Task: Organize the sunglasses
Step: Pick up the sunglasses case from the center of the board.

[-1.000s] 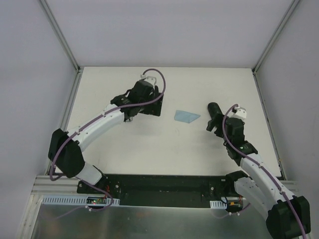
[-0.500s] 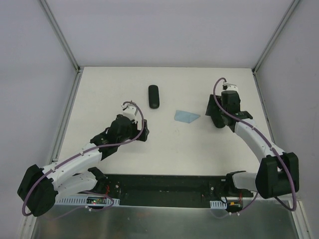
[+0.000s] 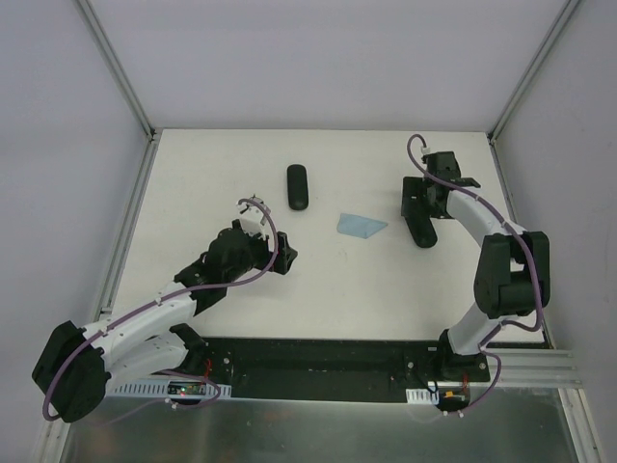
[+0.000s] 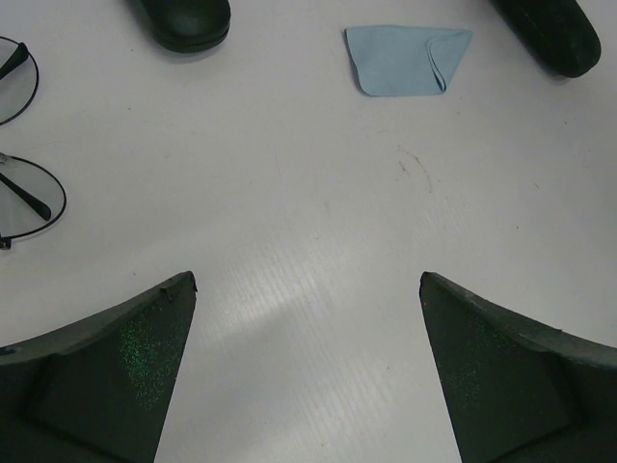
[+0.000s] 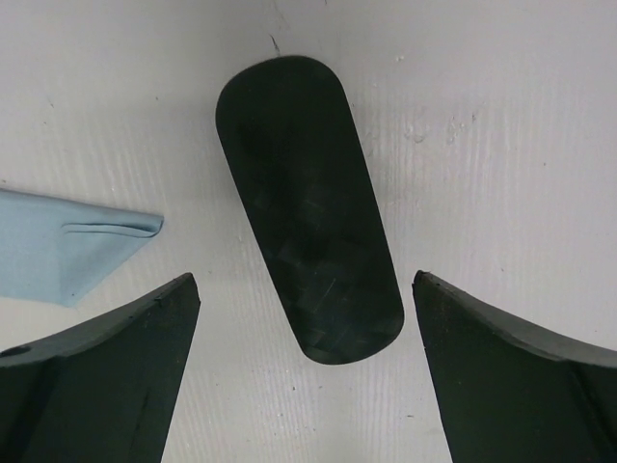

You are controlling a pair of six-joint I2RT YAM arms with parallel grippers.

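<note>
Left gripper (image 4: pixel 304 285) is seen pulled back from the left black case (image 3: pixel 298 186) that it covered a second ago, fingers spread wide, nothing held. The wire-framed sunglasses (image 4: pixel 21 188) are seen lying flat on the table (image 3: pixel 337 280) at the left edge of the left wrist view, near that case, untouched. Right gripper (image 5: pixel 304 280) has been swung farther out and is held wide apart over the right black case (image 5: pixel 307 222). The blue cloth (image 3: pixel 362 225) is left unmoved between the cases
</note>
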